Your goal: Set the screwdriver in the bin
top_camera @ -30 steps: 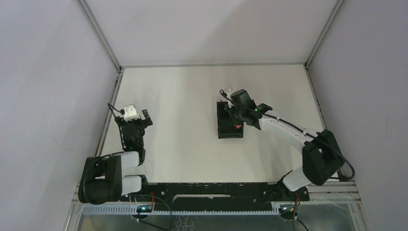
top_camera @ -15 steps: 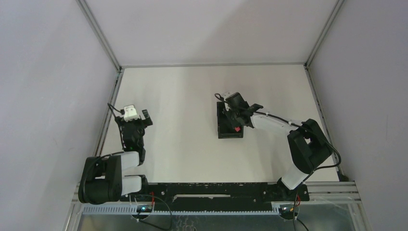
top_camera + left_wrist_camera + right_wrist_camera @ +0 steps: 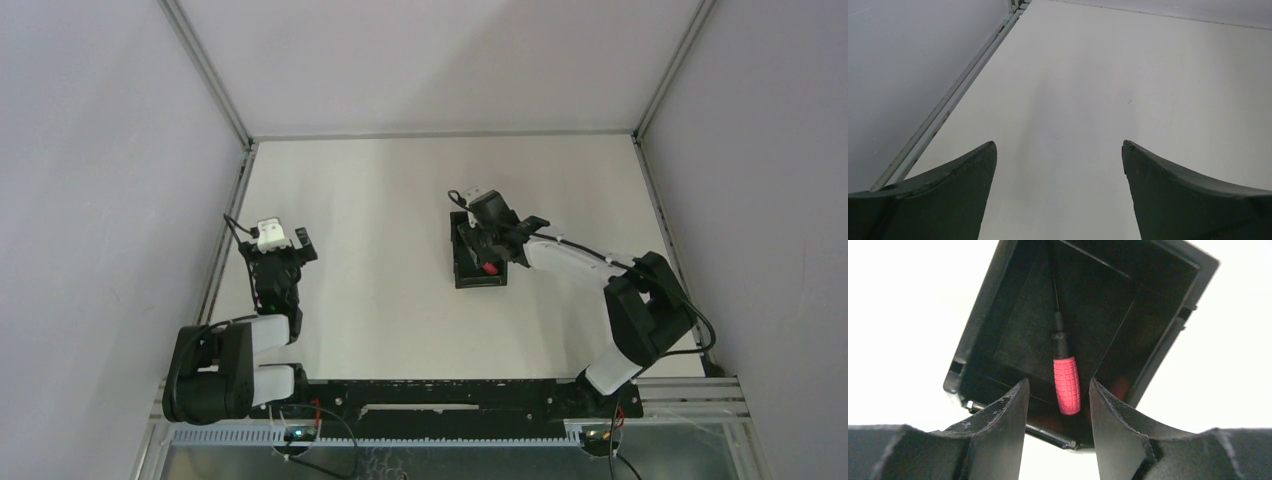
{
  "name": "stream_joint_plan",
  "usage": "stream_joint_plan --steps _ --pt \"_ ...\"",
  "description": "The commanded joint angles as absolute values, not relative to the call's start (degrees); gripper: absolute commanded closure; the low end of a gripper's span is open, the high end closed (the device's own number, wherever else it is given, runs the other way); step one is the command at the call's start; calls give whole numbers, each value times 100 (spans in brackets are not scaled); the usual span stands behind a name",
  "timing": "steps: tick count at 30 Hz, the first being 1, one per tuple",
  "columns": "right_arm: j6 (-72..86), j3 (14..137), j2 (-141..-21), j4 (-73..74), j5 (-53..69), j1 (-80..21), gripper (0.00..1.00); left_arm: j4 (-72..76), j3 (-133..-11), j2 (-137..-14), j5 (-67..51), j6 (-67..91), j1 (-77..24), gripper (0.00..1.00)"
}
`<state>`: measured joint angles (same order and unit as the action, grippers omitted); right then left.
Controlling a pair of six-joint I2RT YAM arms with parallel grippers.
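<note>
The black bin (image 3: 465, 268) stands near the table's middle and fills the right wrist view (image 3: 998, 300). The screwdriver (image 3: 1066, 382), with a red handle and a thin dark shaft, lies inside the bin; its red handle shows in the top view (image 3: 490, 267). My right gripper (image 3: 1059, 384) is open just above the bin, its fingers either side of the handle and not touching it; it also shows in the top view (image 3: 490, 246). My left gripper (image 3: 1059, 145) is open and empty over bare table at the left; it also shows in the top view (image 3: 277, 246).
A metal rail (image 3: 955, 97) runs along the table's left edge beside the left gripper. Grey walls (image 3: 110, 150) enclose the table on three sides. The arm bases sit on a black bar (image 3: 440, 395) at the near edge.
My right gripper has moved left over the bin and let go of the screwdriver, which now lies in the bin. The left arm has not moved.
</note>
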<state>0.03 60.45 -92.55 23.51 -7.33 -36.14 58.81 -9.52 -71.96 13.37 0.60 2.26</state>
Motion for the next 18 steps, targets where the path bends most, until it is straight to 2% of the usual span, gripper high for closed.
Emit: stream_joint_plan --steps 1,6,7,8,9,18 --pt "302 6366 -8604 2265 -830 -3689 45 5968 -1131 -7189 1367 114 220 0" --pt "976 6492 -7927 2655 -1520 -3519 33 5968 -1128 -7189 1371 112 220 0" --pt "1179 6498 -7779 2809 -1654 -3395 25 5968 -1125 -7189 1367 114 220 0" --pt "1372 6497 -7631 2978 -1724 -3214 9 5968 -1131 -7189 1365 112 218 0" --pt "1588 6499 -7470 3161 -1745 -3013 1 5968 -1126 -7189 1369 114 219 0" --pt "1512 6391 -6505 4238 -1993 -909 0 5968 -1128 -7189 1365 114 220 0"
